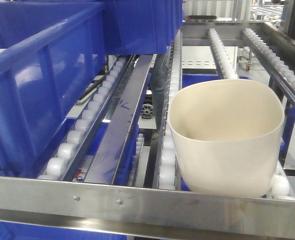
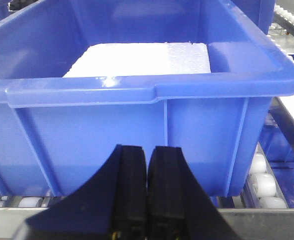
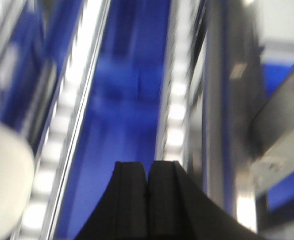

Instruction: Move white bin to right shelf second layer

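White bin [image 1: 226, 145] on rollers, fingers [image 3: 161, 200] together, empty.

The bin [image 1: 226, 137] is seated on the shelf rollers [image 1: 168, 160] behind the front bar [image 1: 147, 204], right of the crate [image 1: 37, 85].

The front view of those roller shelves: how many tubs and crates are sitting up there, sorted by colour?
White: 1, the white bin, resting on the roller lanes at the right.
Blue: 2, a near blue crate at the left and a second blue crate behind it.
Total: 3.
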### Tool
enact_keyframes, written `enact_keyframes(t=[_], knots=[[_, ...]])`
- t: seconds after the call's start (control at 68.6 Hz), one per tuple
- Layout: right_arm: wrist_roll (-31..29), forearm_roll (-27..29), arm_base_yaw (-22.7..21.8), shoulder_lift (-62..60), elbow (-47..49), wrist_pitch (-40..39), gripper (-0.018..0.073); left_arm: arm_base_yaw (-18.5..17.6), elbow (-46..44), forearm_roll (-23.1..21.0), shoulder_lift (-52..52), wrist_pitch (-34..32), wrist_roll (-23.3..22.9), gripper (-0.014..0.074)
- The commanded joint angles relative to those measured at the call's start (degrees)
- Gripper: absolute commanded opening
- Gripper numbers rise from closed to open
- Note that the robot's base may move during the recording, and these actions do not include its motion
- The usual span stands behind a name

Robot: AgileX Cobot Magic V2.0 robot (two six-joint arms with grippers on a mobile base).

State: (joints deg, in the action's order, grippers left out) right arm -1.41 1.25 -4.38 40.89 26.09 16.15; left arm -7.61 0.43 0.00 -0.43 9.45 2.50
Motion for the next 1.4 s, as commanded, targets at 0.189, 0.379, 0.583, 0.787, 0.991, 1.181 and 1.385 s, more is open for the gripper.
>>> enact_keyframes(t=[0.189,0.379,0.583,0.787,0.991,1.181,1.385], knots=[[-3.6,2.5,-0.8,-14.3,-10.2,-17.9,0.0022,-0.2,2.1,0.0,-0.8,-5.0,-0.3,0.0085],[-3.4,1.7,-0.8,-23.7,-11.4,-16.6,0.0022,-0.2,2.1,0.0,-0.8,-5.0,-0.3,0.0085],[10.2,-9.9,-0.8,-30.9,-11.5,-16.8,0.0022,-0.2,2.1,0.0,-0.8,-5.0,-0.3,0.0085],[19.0,-10.9,-0.8,-30.9,-12.6,-18.3,0.002,-0.2,2.1,0.0,-0.8,-5.0,-0.3,0.0085],[19.0,-10.2,-0.8,-30.9,-12.7,-16.5,0.002,-0.2,2.1,0.0,-0.8,-5.0,-0.3,0.0085],[19.0,-10.2,-0.8,-30.9,-12.7,-16.5,0.002,-0.2,2.1,0.0,-0.8,-5.0,-0.3,0.0085],[19.0,-10.2,-0.8,-30.9,-12.7,-16.2,0.002,-0.2,2.1,0.0,-0.8,-5.0,-0.3,0.0085]])
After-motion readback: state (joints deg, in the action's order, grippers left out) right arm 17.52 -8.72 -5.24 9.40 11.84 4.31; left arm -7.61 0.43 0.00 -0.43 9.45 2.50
